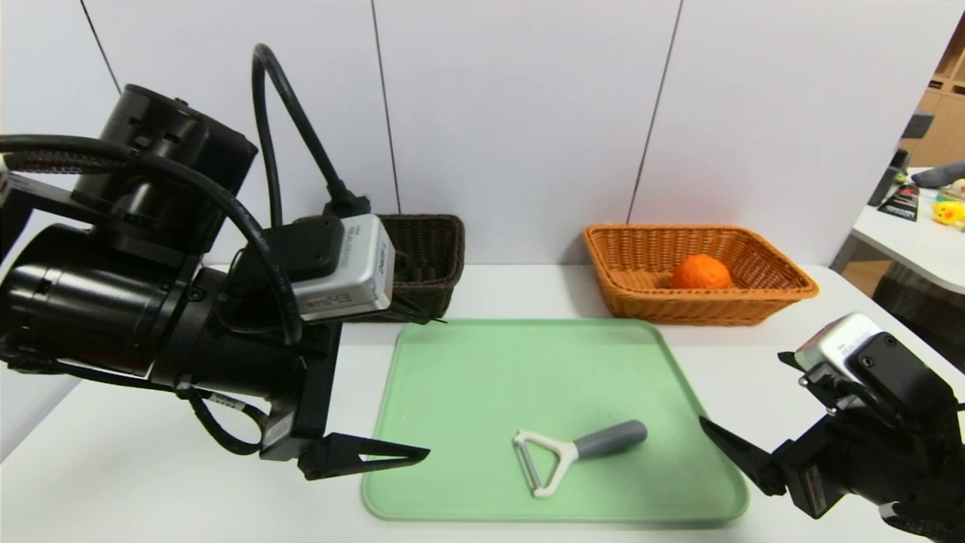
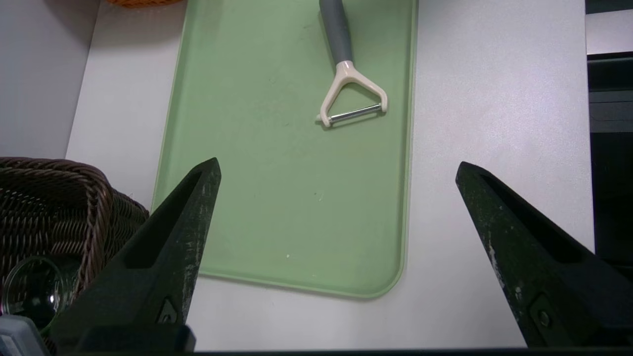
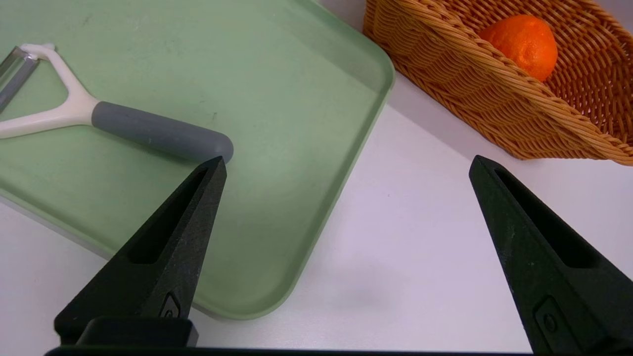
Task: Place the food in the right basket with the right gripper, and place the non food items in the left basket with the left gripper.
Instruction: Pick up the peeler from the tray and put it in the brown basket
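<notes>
A: Which items are placed, and which remain?
B: The bumpy, bright orange round fruit (image 1: pixel 701 272) lies inside the flared, orange-tan wicker basket (image 1: pixel 690 311), beyond the right end effector (image 3: pixel 347 157). A round, dark glass dish (image 2: pixel 37 291) sits in the dark brown wicker basket (image 2: pixel 96 217), just beside one finger of the left end effector (image 2: pixel 338 160). The white Y-shaped peeler with a grey handle (image 1: pixel 577 452) remains on the green, rectangular plastic tray (image 1: pixel 528 362), between the two end effectors. The food side thus appears complete; the peeler appears to be the last non-food item.

A: What is the state of each end effector?
B: Both stand wide open and empty. The left is above the tray's near-left side; the right is beside the tray's right edge, over the white desk (image 3: pixel 395 247).

A: Where are the edges and the open room?
B: For the left end effector, bare tray surface separates it from the peeler, so the approach should be free. The tray's raised rim calls for modest clearance, as does the dark basket's wall on return. The right is best kept away from the handle.
</notes>
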{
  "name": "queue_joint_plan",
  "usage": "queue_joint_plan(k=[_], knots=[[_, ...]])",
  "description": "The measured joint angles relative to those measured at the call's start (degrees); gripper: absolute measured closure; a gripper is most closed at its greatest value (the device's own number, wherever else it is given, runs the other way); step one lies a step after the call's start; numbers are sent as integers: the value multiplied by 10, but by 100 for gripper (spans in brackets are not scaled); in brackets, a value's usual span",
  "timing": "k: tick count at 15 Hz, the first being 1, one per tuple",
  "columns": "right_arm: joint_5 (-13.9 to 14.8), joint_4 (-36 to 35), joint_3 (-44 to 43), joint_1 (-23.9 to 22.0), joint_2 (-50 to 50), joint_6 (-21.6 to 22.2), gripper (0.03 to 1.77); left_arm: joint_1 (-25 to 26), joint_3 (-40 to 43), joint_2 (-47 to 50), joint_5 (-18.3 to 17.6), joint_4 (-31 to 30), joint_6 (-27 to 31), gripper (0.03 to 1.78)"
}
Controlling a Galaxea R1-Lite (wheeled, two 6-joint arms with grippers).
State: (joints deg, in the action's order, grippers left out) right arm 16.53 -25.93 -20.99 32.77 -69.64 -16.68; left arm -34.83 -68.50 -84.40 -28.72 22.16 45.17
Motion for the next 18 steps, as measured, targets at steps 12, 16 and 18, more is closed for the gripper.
queue_joint_plan(k=[12,16,18], knots=[[0,0,-9,0,1,0,11,-24,-34,-103,9,-39,0,12],[0,0,-10,0,3,-1,11,-36,-57,-128,9,-39,0,12],[0,0,-10,0,3,-1,11,-42,-68,-140,13,-39,0,12]])
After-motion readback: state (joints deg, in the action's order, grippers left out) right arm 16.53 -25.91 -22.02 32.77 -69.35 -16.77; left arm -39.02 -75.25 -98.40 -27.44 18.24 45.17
